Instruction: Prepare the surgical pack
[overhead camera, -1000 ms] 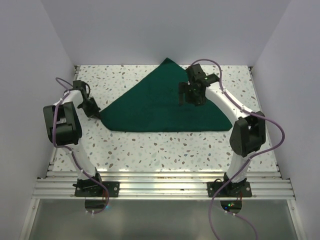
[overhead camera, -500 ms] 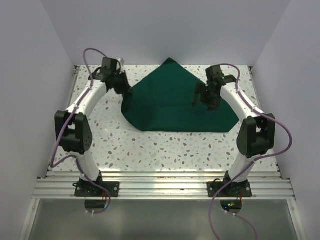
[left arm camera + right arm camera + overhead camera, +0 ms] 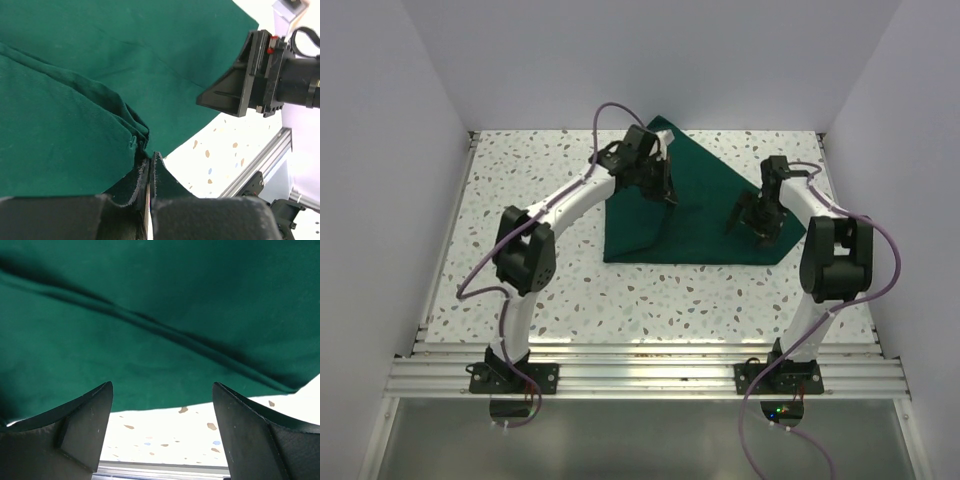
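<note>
One speckled table (image 3: 520, 200) carries the dark green drape (image 3: 705, 215), which lies partly folded toward 1 o'clock of the tabletop. The left gripper (image 3: 663, 195), over the drape's 10 o'clock side, is clamped tight on a bunched pinch of cloth, and a fold from it hangs over the layer beneath. The right gripper (image 3: 750, 225) sits at the drape's 3 o'clock side, jaws spread wide and holding nothing. Whether its fingertips touch the cloth cannot be told.
</note>
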You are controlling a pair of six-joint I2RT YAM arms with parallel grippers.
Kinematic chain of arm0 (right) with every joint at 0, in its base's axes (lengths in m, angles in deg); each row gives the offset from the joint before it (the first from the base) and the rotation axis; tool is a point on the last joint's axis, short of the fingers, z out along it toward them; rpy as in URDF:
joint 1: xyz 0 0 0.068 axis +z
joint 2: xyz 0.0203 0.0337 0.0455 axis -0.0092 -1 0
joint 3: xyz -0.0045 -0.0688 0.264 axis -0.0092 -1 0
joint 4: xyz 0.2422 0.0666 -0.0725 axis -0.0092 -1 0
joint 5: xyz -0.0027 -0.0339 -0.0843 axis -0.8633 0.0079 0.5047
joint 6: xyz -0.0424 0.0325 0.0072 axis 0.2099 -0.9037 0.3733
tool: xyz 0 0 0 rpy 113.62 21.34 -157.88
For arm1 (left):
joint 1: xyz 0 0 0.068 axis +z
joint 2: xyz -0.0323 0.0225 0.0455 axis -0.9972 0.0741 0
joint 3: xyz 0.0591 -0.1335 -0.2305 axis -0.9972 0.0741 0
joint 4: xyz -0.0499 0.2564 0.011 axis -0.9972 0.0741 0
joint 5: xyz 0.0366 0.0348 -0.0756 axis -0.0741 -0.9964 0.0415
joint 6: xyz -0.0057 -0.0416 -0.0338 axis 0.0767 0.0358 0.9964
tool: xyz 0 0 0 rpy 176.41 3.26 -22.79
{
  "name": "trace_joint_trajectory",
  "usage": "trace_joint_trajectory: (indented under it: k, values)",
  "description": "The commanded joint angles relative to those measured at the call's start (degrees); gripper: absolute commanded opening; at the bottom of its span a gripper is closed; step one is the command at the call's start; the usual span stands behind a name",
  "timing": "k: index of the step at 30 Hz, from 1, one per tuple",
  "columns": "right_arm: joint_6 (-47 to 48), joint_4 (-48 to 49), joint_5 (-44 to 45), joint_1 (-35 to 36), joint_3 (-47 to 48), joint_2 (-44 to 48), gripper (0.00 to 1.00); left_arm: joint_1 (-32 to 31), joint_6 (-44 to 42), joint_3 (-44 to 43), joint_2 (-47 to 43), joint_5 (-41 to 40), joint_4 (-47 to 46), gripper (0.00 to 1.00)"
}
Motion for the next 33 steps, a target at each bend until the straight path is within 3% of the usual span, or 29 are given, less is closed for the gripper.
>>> trace_joint_trajectory:
  k: [1, 16, 33]
  values:
    - [0.9, 1.9, -1.2, -1.0, -0.7, -0.8, 0.84, -0.6, 1.8, -4.6, 2.7, 2.3, -1.1, 0.0]
    - [0.7, 1.9, -2.3, -1.0, 0.8, -5.4, 0.85, -3.0, 4.6, -11.1, 9.9, 6.1, -3.1, 0.0]
    - [1.1, 1.1, -1.8, -1.0, 2.9, -6.9, 0.86, -3.5, 4.8, -5.1, 10.1, 8.0, -5.0, 0.0]
